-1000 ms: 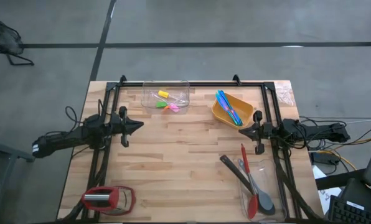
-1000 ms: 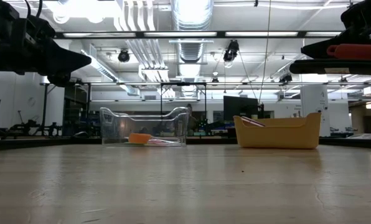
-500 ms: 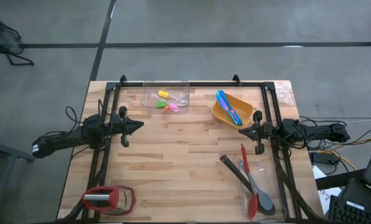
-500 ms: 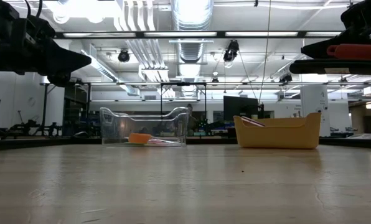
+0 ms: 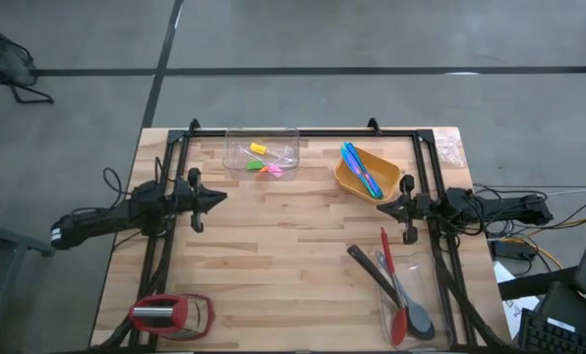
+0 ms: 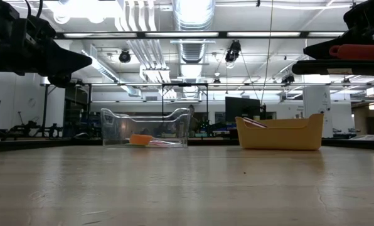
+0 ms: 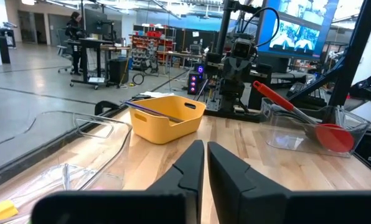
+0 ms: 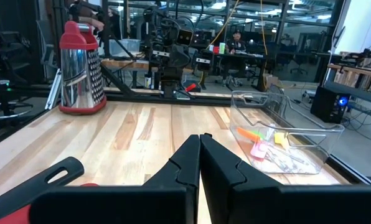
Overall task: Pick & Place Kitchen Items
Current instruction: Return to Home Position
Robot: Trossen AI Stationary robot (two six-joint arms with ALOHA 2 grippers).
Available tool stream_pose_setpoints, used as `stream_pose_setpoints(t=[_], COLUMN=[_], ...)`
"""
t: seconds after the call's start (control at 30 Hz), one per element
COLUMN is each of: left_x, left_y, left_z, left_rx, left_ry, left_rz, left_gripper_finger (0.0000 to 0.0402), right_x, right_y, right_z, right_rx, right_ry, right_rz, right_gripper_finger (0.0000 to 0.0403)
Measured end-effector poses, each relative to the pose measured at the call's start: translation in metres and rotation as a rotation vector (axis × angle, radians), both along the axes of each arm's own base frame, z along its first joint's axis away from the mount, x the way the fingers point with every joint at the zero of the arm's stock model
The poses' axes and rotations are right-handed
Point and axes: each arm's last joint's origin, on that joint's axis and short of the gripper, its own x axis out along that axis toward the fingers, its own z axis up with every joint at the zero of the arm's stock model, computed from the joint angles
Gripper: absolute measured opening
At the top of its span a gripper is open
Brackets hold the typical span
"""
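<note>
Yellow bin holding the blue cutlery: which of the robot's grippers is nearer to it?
Right. The right gripper hangs just off the yellow bin's edge; the left gripper is far across the table, past the clear tub of neon pieces.

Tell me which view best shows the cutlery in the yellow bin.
The high view: it looks straight down into the yellow bin, showing the cutlery inside. The left wrist and low views show the bin's wall with only handles over the rim; the right wrist view misses it.
</note>
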Motion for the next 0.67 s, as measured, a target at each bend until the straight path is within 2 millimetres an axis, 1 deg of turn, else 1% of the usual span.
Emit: stream_pose_setpoints(t=[0.67], left_x=[0.0], left_y=[0.0], left_z=[-0.0001], left_rx=[0.0], left_ry=[0.001], left_rz=[0.0], left_gripper_finger=[0.0023], right_x=[0.0], right_y=[0.0], right_z=[0.0], right_rx=[0.0], right_ry=[0.0], right_rz=[0.0], right_gripper_finger=[0.0009])
